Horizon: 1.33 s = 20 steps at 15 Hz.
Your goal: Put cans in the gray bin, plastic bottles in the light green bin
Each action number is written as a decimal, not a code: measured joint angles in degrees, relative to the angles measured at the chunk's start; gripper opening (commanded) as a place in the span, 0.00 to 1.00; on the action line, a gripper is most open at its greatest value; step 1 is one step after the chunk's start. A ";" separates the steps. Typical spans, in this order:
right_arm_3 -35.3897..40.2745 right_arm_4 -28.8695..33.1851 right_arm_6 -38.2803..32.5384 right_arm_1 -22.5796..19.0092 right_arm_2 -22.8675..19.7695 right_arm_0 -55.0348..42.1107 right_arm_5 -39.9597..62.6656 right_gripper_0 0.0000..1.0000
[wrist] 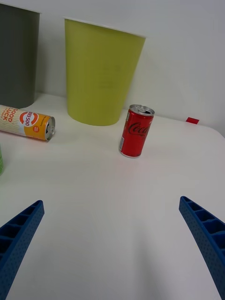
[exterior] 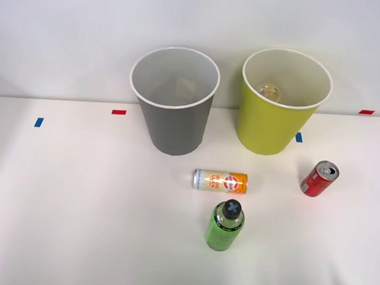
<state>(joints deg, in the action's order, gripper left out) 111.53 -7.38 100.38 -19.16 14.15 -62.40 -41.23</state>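
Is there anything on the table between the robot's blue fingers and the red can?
No. In the wrist view, only bare white table lies between the open right gripper and the upright red can.

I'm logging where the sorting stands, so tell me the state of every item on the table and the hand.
Red can: upright on the table, opened.
Silver-and-orange can: lying on its side.
Green bottle: upright, black cap on.
Gray bin: upright.
Light green bin: upright, something lying inside.
Right hand: open, holding nothing, facing the red can.
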 measured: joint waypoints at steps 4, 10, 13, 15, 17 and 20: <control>0.00 0.00 0.00 0.00 0.00 0.00 0.00 1.00; 0.00 0.00 0.00 0.00 0.00 0.00 0.00 1.00; 0.00 0.00 0.00 0.00 0.00 0.00 0.00 1.00; 0.00 0.00 0.00 0.00 0.00 0.00 0.00 1.00; 0.00 0.00 0.00 0.00 0.00 0.00 0.00 1.00; 0.00 0.00 0.00 0.00 0.00 0.00 0.01 1.00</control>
<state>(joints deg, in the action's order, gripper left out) 111.53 -7.38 100.38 -19.16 14.15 -62.40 -41.22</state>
